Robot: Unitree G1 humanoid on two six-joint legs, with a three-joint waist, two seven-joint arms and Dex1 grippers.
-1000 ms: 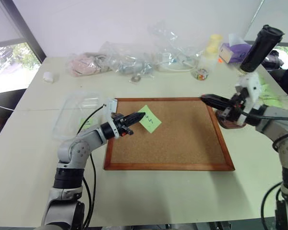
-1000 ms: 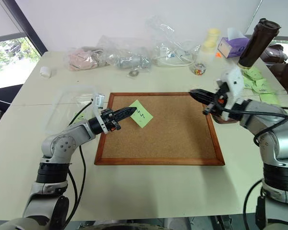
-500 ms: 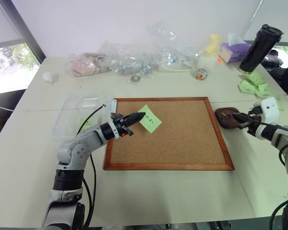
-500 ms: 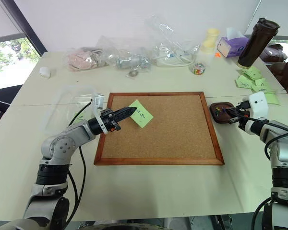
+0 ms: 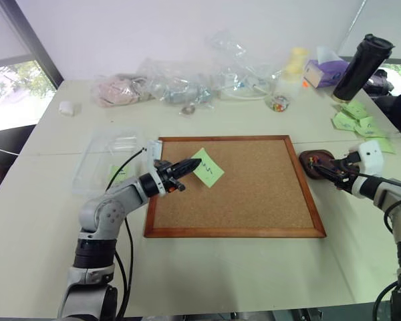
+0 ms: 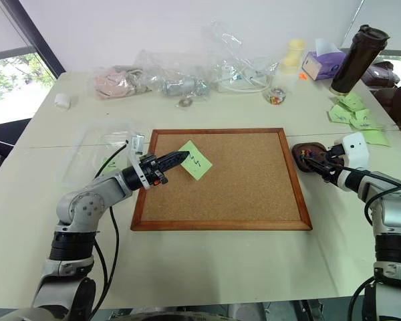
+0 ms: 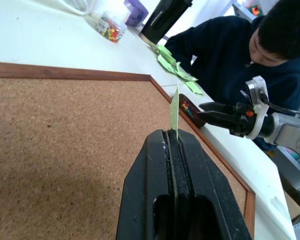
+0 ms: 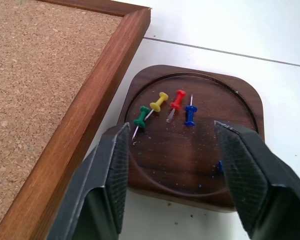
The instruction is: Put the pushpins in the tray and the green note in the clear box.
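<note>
The left gripper (image 7: 171,134) is seen with its jaws closed on one edge of the green note (image 5: 208,166), which is held on edge above the corkboard (image 5: 254,194), over the board's left part. The note sticks out past the fingertips, clear of the cork surface.

To the right, just beside the corkboard's right frame, the tray (image 8: 240,107) rests on the worktop (image 5: 207,274). The right gripper (image 8: 172,150) is poised over it with its jaws spread apart, one finger at each side of the dish, nothing held between them. Four pushpins (image 8: 162,107) lie inside the tray ahead of the open jaws: a green, a yellow, a red and a blue one, close together.

Left of the corkboard, behind the left arm, the clear box (image 5: 110,157) sits on the worktop, well apart from the note. Farther back, loose green notes (image 5: 358,118) lie at the right, near a dark tumbler (image 5: 362,67).
</note>
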